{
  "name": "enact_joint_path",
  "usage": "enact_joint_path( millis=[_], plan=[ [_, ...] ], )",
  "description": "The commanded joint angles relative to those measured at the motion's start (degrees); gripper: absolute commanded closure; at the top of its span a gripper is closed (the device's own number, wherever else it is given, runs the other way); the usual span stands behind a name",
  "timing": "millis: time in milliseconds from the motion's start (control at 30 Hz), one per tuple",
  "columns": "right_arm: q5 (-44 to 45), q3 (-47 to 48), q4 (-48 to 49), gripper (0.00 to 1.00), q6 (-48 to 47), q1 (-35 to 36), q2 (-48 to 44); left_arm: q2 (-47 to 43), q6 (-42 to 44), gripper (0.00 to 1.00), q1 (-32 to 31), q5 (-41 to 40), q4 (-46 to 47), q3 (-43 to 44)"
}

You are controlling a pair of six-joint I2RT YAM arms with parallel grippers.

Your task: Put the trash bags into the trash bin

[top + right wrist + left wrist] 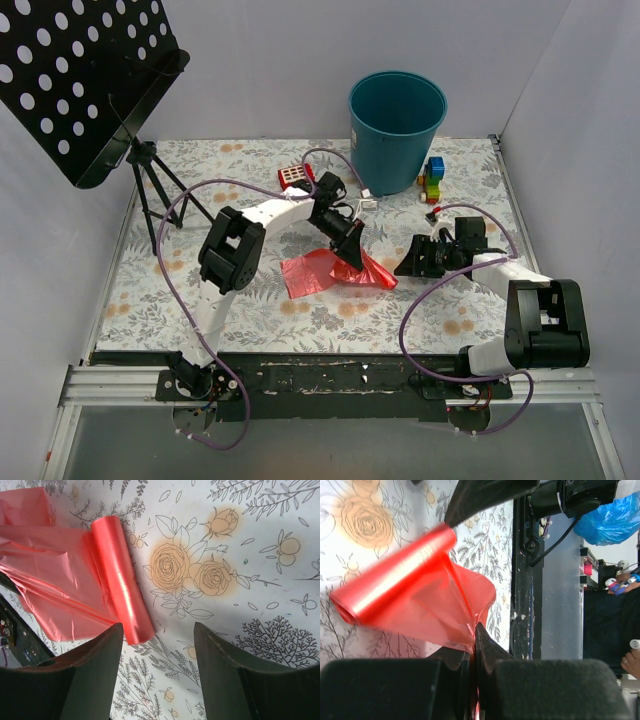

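Near edge of the worktop: two arms, bases side by side.

Nearest is the right tool. Its jaws are wide apart and hold nothing. It sits low over the floral surface, pointing toward the trash bags. In the right wrist view the end of the roll lies just beside one jaw. Cannot tell whether they touch.

Next is the left tool. Its jaws are shut tight on a pinch of loose red film, gathered to a point between them. The tool tilts down onto the bags from the far side.

Trash bags: one roll counted. It is translucent red-pink and partly unrolled, with a glossy sheet trailing from it. The roll is mid-worktop between the two tools, well apart from the trash bin. It is blurred in the left wrist view.

Farther back:
- One small red block with a white grid, left of the trash bin's base.
- One cluster of coloured blocks, right of the base. They are too small to count.
- One trash bin, teal, upright at the far edge.
- One black perforated panel on a tripod, far left.
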Motion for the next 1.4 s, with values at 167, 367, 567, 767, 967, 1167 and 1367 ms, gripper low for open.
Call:
enact_joint_path(
  millis=[167,367,567,767,967,1167,1367],
  plan=[
    [0.96,0.52,4.83,0.34,1.52,-0.17,0.96,-5.03,9.12,1.0,3.72,-5.19,-20.42,3.23],
    [1.66,2.54,6.06,0.28,2.4,0.18,2.37,-8.1,17.39,1.0,5.22,-13.98,-30.99,-2.89],
    [3.77,5.18,5.8,0.17,1.7,4.56,4.13,-10.75,14.34,1.0,5.31,-21.01,-29.67,-13.37],
    [7.64,9.83,5.01,0.15,-0.85,14.93,7.29,-13.29,10.19,1.0,5.31,-24.62,-27.12,-15.13],
    [12.99,14.4,3.96,0.13,-4.63,22.93,11.68,-15.41,7.47,1.0,5.4,-25.59,-24.66,-17.59],
    [16.26,16.52,3.07,0.13,-5.51,27.33,15.29,-18.22,5.8,1.0,6.1,-25.94,-23.25,-18.13],
    [16.43,17.66,2.9,0.11,-6.48,30.32,16.7,-21.38,5.79,1.0,6.36,-25.68,-23.25,-15.41]
  ],
)
